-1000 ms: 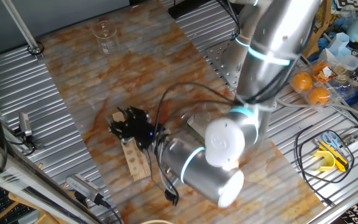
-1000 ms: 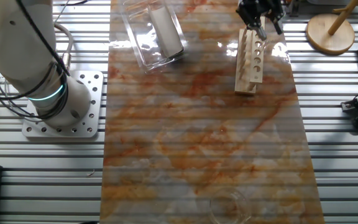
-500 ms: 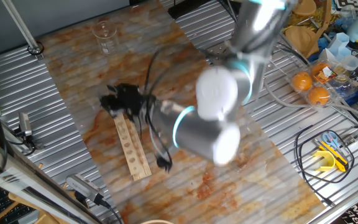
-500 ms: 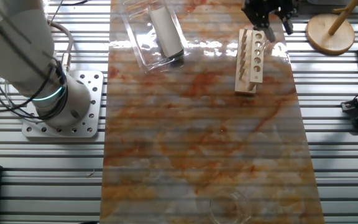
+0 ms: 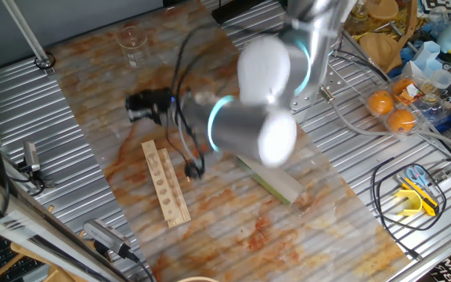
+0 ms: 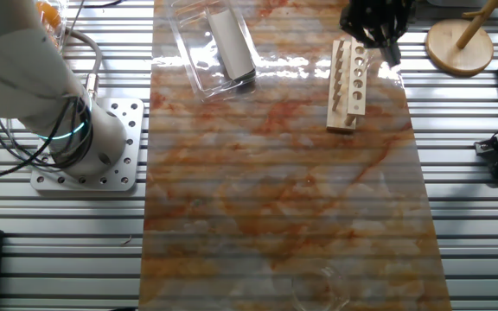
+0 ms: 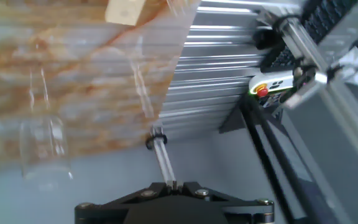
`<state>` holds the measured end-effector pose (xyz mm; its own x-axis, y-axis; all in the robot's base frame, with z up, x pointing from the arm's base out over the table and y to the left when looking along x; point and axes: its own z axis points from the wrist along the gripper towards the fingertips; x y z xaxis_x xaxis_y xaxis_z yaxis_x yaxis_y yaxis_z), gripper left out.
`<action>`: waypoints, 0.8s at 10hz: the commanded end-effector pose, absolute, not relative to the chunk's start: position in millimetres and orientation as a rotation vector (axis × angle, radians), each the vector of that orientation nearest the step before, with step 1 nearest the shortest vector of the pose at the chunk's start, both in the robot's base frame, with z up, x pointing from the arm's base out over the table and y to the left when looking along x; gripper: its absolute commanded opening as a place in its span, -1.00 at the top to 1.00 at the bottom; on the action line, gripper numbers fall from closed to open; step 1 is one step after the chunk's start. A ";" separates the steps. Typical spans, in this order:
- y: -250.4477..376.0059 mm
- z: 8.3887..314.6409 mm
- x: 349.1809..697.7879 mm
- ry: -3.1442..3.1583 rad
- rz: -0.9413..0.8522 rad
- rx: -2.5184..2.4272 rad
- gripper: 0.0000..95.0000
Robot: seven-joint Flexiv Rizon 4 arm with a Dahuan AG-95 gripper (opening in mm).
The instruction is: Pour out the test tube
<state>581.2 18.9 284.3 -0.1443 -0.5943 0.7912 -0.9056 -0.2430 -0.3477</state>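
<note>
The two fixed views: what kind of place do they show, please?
Probably a robotics lab bench set up for a chemistry-style task. A pale wooden test-tube rack with a row of holes lies on a marble-patterned mat, a small clear glass beaker stands nearby, and the surrounding table is ribbed aluminium.

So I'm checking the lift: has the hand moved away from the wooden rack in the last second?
Yes. The hand has risen off the wooden rack and swung toward the beaker.
</note>
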 end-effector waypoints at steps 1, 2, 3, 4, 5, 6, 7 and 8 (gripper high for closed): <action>0.4 286.4 572.9 -2.167 1.124 1.642 1.00; 0.5 286.3 573.1 -2.243 1.093 1.597 1.00; 0.4 285.9 573.3 -2.342 1.034 1.542 1.00; -0.1 284.9 573.8 -2.398 0.999 1.516 1.00; -1.0 282.4 575.0 -2.445 0.973 1.498 1.00; -1.6 280.7 575.7 -2.475 0.957 1.484 1.00; -2.1 279.3 576.3 -2.507 0.938 1.472 1.00; -2.7 277.8 577.0 -2.541 0.915 1.456 1.00</action>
<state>575.8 -1.4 281.1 -0.4927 -0.7651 0.4146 -0.8372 0.2869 -0.4655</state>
